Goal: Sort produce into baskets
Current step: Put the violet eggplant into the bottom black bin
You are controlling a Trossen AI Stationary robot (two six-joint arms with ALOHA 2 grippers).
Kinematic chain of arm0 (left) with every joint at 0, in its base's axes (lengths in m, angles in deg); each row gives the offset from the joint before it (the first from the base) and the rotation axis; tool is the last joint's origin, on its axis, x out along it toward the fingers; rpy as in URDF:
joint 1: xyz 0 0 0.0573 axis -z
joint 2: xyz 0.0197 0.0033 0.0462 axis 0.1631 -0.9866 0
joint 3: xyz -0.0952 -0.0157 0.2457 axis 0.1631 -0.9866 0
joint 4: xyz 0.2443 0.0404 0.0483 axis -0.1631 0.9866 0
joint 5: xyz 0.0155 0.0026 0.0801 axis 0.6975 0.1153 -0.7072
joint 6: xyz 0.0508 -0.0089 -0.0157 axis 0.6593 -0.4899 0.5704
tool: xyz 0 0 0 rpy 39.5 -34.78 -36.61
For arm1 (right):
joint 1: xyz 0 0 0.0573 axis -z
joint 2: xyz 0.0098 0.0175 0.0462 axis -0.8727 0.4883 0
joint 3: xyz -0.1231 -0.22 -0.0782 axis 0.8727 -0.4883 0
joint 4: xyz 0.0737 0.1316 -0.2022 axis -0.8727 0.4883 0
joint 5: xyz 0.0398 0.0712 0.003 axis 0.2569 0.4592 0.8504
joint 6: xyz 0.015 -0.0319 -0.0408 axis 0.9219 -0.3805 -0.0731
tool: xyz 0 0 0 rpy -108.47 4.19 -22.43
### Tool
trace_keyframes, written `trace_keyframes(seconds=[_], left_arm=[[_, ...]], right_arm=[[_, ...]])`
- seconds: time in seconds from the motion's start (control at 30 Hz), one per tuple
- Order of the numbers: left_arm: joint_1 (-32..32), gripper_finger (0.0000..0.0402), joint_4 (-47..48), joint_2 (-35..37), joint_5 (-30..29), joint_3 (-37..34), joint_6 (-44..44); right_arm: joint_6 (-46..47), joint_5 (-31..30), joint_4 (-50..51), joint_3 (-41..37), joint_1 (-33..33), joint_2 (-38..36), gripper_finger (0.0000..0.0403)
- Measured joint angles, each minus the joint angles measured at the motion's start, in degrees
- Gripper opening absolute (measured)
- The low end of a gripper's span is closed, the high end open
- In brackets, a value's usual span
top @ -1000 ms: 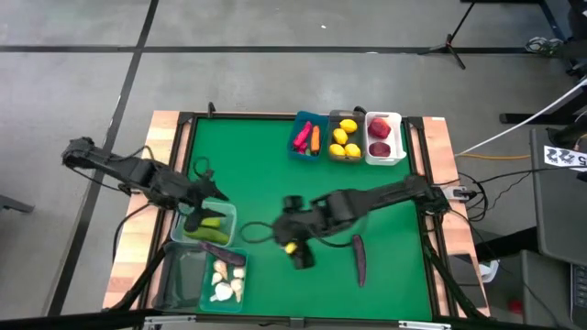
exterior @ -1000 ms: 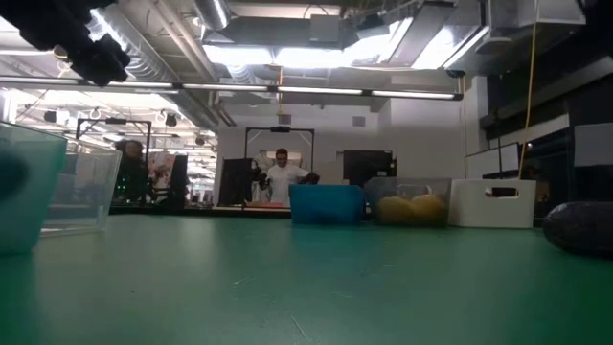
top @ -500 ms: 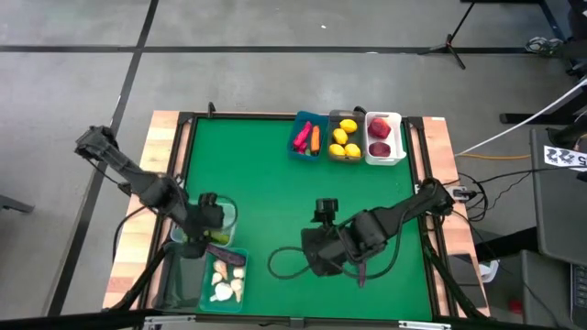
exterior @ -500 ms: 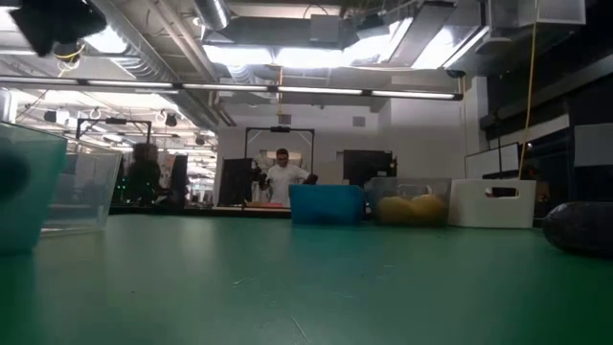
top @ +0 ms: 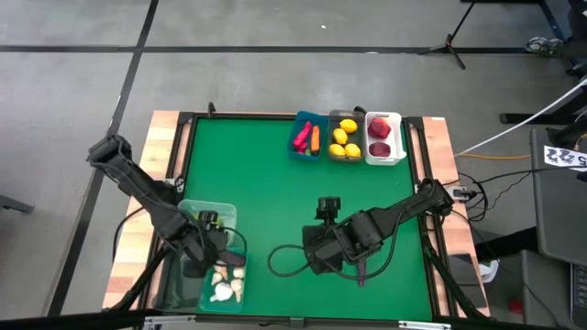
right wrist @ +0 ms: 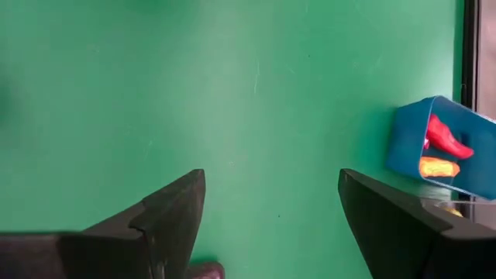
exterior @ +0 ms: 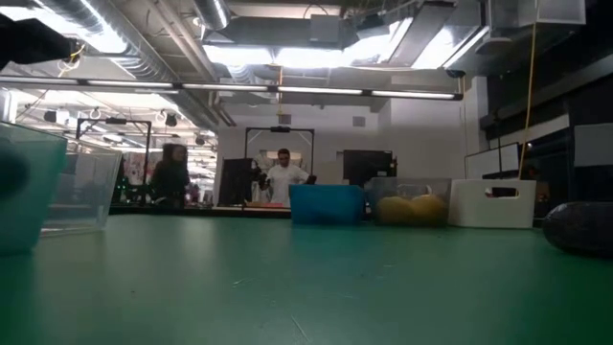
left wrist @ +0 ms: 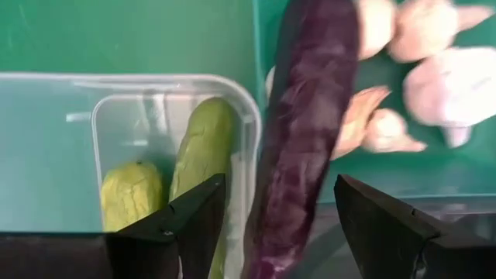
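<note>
Since a second ago my left gripper moved from the cucumber bin onto an eggplant lying by the garlic; fingers spread, nothing gripped. My right gripper, spread, hovers above bare mat beside the second eggplant. Both eggplants remain unsorted. Green mat; person walking behind

A green counter is stretching away toward a big bright room. At the far edge, a blue basket is sitting beside a clear basket with yellow lemons showing through it, and a white basket is next in line. Near the left edge, a teal basket and a see-through basket are standing close together. A dark eggplant is lying at the right edge. Two people are standing far back in the room.
</note>
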Motion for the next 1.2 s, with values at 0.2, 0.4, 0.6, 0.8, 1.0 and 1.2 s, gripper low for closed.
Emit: trace_keyframes(seconds=[0.2, 0.4, 0.6, 0.8, 1.0, 1.2], left_arm=[[-0.1, 0.0237, 0.1, -1.0, 0.1, -0.1, 0.4], [-0.1, 0.0217, -0.6, -1.0, 2.0, -0.1, 3.5], [-0.2, 0.0175, -0.5, -1.0, 2.0, -0.1, 4.3], [-0.2, 0.0142, -0.5, -1.0, 2.0, -0.1, 4.3], [-0.2, 0.0114, -0.5, -1.0, 2.0, -0.1, 4.4], [-0.2, 0.0103, -0.5, -1.0, 2.0, -0.1, 4.4]], right_arm=[[1.4, 0.0, 0.0, 0.0, 0.0, 0.0, 0.0296], [1.5, 0.0, 0.0, 0.0, 0.0, 0.0, 0.0295], [1.5, 0.1, 0.0, 0.0, 0.0, 0.0, 0.0295], [1.5, 0.0, 0.0, 0.0, 0.0, 0.0, 0.0295], [1.5, 0.1, 0.0, 0.0, 0.0, 0.0, 0.0295], [1.5, 0.1, 0.0, 0.0, 0.0, 0.0, 0.0295]])
